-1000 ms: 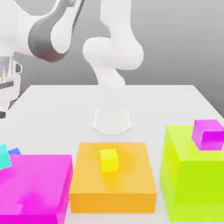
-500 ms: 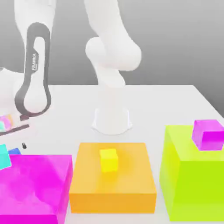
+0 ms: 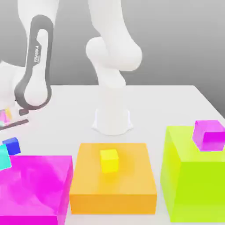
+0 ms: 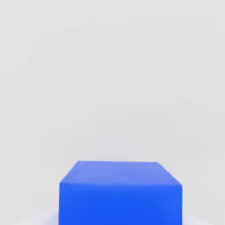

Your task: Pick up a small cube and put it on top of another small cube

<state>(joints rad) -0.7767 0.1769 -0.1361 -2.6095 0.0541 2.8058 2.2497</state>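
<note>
A: Blue cube (image 3: 12, 145) is seen at the exterior view's left edge, just behind the cyan cube (image 3: 4, 157) and the big magenta block (image 3: 35, 186). Whether it is touching the table (image 3: 167, 105) cannot be told there.

B: In the hand view the blue cube (image 4: 120, 193) is shown close up against the pale tabletop. How are the jaws set?

A: The gripper (image 3: 11, 123) is seen above the blue cube at the left edge, but its fingertips are not made out. The jaws are closed; the cube is pinched between them.

B: And the purple cube (image 3: 210, 135)?

A: It is seated on top of the tall lime block (image 3: 193, 184), at the exterior view's right, well apart from the blue cube. 1 yellow cube (image 3: 109, 161) is resting on the orange block (image 3: 113, 186), between the magenta and lime blocks. The arm's base (image 3: 112, 119) is planted behind the orange block.
</note>
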